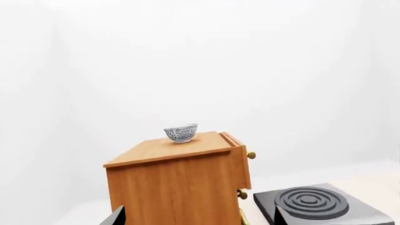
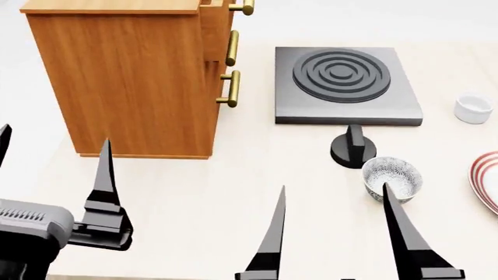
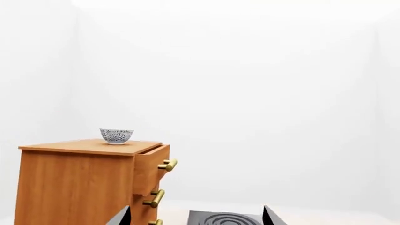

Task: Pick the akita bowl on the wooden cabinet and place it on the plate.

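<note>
Pale, featureless walls and a cream tabletop [image 2: 233, 192] leave you little to judge depth by. From your head camera the wooden cabinet [image 2: 132, 76] is cropped at its top, so the akita bowl [image 1: 181, 133] on it is hidden there; only the wrist cameras show it, upright near the back of the orange-brown wood-grain top, a small deep bowl with dense grey-black speckling. The top drawer stands slightly pulled out, with brass bar handles [image 2: 230, 48] down the front.

Your plate [image 2: 486, 181] is cut off by the frame's right edge, only a slice of white with red rings showing. Just left of it sits the twin bowl [image 2: 392, 178], partly covered by a finger of your right gripper [image 2: 335, 233], whose tapered black fingers stand spread and empty. Your left gripper [image 2: 51, 169] is also spread, one finger clipped by the frame edge.

A dark square stove [image 2: 342, 81] with raised concentric rings, a black knob [image 2: 354, 149] and a plain white cup [image 2: 473, 108] lie beyond.
</note>
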Robot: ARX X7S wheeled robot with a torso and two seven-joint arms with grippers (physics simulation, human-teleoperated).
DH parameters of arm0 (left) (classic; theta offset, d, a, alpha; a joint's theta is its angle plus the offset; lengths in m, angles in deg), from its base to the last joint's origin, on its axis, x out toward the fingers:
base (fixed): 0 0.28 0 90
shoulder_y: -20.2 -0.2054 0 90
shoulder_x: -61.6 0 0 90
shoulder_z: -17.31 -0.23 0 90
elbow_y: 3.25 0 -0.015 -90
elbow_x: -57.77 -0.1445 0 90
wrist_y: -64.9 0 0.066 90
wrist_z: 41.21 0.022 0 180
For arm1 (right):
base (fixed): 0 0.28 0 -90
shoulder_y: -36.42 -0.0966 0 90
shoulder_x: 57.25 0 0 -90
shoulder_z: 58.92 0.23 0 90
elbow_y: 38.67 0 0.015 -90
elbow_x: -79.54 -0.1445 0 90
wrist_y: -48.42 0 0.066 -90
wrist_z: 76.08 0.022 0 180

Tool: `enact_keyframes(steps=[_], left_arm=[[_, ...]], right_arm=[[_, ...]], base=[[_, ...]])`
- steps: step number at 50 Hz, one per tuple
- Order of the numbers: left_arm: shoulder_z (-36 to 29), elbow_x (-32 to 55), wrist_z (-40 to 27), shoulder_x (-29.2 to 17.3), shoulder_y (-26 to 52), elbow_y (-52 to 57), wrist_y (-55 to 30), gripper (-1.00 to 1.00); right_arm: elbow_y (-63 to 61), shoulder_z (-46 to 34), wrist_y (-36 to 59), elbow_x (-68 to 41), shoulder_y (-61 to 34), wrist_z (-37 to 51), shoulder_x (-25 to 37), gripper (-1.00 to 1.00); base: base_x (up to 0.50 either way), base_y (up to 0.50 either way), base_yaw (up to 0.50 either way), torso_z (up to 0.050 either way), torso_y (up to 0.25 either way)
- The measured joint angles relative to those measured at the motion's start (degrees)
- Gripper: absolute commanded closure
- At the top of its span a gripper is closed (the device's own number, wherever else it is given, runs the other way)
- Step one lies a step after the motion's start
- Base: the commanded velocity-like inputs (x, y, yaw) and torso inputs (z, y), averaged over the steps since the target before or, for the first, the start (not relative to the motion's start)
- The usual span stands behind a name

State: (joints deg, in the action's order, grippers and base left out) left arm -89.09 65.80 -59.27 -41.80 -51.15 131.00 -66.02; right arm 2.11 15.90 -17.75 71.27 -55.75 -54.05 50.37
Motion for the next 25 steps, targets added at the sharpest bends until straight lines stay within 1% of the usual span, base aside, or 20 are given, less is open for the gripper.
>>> enact_keyframes(steps=[11, 19, 25], left_arm=[[1.4, 3.4, 0.6, 1.9, 9.7, 5.1, -11.7, -1.0], [1.8, 5.2, 0.4, 3.0, 15.7, 8.2, -18.4, -1.0], [2.1, 6.3, 0.2, 3.6, 19.3, 10.2, -22.5, -1.0]], right_arm=[[-2.6, -1.2, 1.1, 0.7, -0.2, 0.5, 0.6, -1.0], [-3.8, -1.6, 1.4, 0.6, -0.3, 0.7, 0.9, -1.0], [-4.6, -1.6, 0.9, 0.2, -0.1, 0.7, 1.2, -1.0]], base=[[0.0, 0.0, 0.0, 0.0, 0.0], [0.0, 0.0, 0.0, 0.0, 0.0], [0.13, 0.0, 0.0, 0.0, 0.0]])
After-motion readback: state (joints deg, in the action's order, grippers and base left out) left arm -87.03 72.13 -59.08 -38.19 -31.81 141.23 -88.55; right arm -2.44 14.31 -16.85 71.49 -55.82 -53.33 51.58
